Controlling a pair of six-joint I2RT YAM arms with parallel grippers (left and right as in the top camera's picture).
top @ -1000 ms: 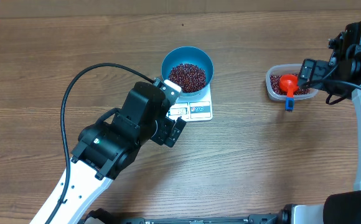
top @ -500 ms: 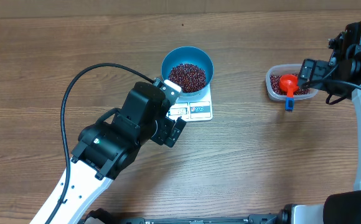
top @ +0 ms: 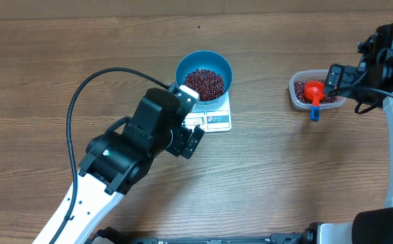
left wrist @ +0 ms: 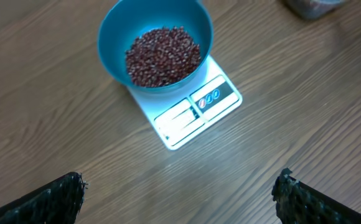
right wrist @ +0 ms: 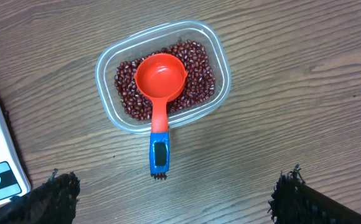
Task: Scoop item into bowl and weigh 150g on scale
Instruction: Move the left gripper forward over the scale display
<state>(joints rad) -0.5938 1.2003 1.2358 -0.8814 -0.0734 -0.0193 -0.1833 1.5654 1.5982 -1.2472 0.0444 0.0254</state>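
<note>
Left gripper (left wrist: 179, 186) and right gripper (right wrist: 177, 186): jaws spread wide, holding nothing.
The left hangs over bare table near the scale (left wrist: 196, 109), which carries the bowl (left wrist: 115, 37) of beans (left wrist: 162, 55). The right hovers above the tub (right wrist: 215, 50), where a scoop (right wrist: 160, 78) rests on more beans.

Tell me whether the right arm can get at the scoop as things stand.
Probably yes: the scoop rests in the tub, handle jutting over the rim, and the open right gripper hovers above it, nothing between.
</note>
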